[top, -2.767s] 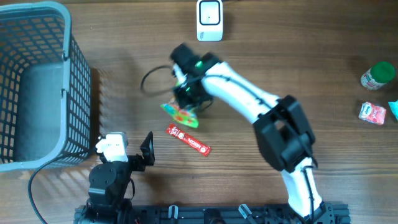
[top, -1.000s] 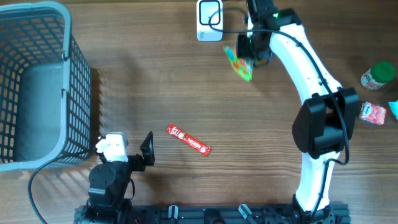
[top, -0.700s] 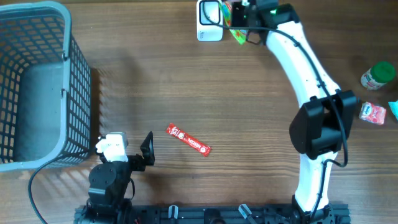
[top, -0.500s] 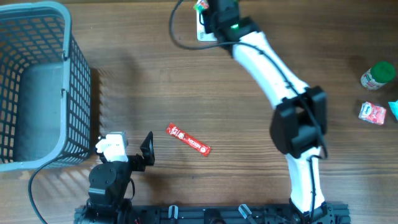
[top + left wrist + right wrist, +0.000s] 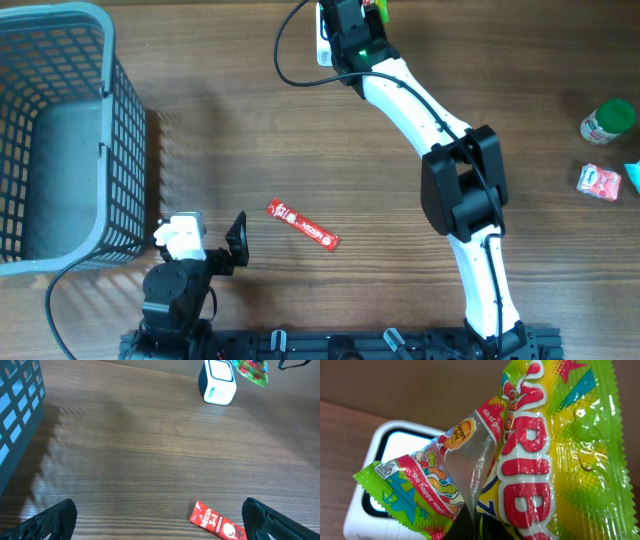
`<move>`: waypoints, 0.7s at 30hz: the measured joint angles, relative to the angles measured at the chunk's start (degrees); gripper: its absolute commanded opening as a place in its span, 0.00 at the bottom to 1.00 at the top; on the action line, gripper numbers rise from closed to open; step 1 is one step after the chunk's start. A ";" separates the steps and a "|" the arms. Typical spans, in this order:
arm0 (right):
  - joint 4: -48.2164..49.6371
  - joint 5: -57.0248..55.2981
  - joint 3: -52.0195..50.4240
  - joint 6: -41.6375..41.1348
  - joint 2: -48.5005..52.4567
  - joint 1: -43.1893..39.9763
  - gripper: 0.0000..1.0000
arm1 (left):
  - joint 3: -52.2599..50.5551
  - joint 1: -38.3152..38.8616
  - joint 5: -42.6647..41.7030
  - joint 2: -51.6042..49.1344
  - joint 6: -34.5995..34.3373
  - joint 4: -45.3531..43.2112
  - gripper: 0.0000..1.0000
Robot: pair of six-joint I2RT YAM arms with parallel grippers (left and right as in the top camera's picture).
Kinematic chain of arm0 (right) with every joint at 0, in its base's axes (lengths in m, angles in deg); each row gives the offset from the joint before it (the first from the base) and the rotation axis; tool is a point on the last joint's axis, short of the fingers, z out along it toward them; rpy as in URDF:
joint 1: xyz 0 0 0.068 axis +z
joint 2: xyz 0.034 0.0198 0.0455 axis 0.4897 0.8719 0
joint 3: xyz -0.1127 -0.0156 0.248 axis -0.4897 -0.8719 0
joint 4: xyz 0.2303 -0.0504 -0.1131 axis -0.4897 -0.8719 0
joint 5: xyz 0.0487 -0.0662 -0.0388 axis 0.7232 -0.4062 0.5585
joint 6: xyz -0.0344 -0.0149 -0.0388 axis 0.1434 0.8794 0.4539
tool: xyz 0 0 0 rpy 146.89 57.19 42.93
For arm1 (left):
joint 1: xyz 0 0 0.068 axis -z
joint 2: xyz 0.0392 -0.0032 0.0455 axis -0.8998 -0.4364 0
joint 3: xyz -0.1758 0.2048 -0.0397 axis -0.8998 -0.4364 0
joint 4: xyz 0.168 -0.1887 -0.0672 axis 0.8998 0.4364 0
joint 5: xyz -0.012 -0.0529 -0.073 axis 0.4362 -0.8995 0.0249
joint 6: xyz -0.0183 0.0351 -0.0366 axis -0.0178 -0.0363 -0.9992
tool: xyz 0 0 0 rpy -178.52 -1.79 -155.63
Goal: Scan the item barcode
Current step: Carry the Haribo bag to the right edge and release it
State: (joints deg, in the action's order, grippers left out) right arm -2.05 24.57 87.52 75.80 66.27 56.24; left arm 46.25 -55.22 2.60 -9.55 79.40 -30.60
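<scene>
A green and yellow gummy candy bag (image 5: pixel 560 460) hangs pinched in my right gripper (image 5: pixel 480 529), which is shut on its clear seam. The bag is held right in front of the white barcode scanner (image 5: pixel 385 475). In the overhead view the right gripper (image 5: pixel 352 18) covers most of the scanner (image 5: pixel 324 40) at the table's far edge, and only a corner of the bag (image 5: pixel 376 8) shows. From the left wrist view the scanner (image 5: pixel 217 381) and bag (image 5: pixel 252 370) sit side by side far away. My left gripper (image 5: pixel 162 525) is open and holds nothing.
A red Nescafé sachet (image 5: pixel 302 223) lies on the wood close to the left gripper (image 5: pixel 208 242). A grey mesh basket (image 5: pixel 120 130) stands at the left. A green-lidded jar (image 5: pixel 608 122) and a red-white packet (image 5: pixel 598 181) sit at the right edge.
The right arm has carried the candy bag from the table's middle up to the scanner, then swung left over it. The left arm and the sachet have not moved.
</scene>
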 measured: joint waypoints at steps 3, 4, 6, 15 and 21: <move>-17.20 -0.44 4.02 -3.78 0.31 0.04 0.04 | 0.00 -0.02 0.00 0.00 -0.02 0.00 1.00; -24.20 -0.50 6.12 -6.14 0.31 -0.02 0.04 | 0.00 0.00 0.00 0.00 -0.02 0.00 1.00; -35.28 -0.50 8.72 -11.26 -0.50 -0.42 0.04 | 0.00 0.00 0.00 0.00 0.00 0.00 1.00; -66.90 -0.79 7.21 -40.98 -12.35 -23.54 0.04 | 0.00 -0.02 0.00 0.00 -0.02 0.00 1.00; -44.65 7.19 -15.65 -34.58 -12.00 -40.89 0.04 | 0.00 -0.02 0.00 -0.04 -0.02 0.02 1.00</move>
State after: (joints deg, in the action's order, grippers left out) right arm -46.70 31.77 71.88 41.22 54.27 15.34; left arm 46.25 -55.24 2.60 -9.59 79.38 -30.58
